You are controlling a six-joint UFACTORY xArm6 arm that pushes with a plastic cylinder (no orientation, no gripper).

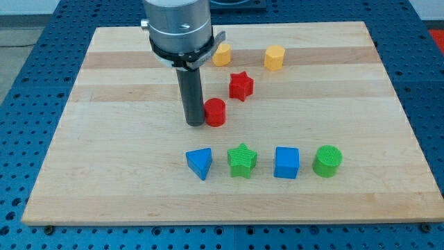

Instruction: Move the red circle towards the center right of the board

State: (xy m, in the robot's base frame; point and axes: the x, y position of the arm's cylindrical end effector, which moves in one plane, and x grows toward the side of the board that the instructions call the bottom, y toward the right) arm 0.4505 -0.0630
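Camera view: my tip (194,123), a bare dark rod holding nothing, touches the left side of the red circle block (216,112) near the wooden board's (104,173) middle. A red star block (241,85) sits just up-right of it.

The board (104,153) is pale, smooth wood with visible grain; the red circle (216,112) looks like matt plastic.

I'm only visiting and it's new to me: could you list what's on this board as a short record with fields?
board: wooden
my tip: at the red circle's left side
red circle: mid-board
red star
top row: two yellow blocks
bottom row: blue triangle, green star, blue cube, green circle
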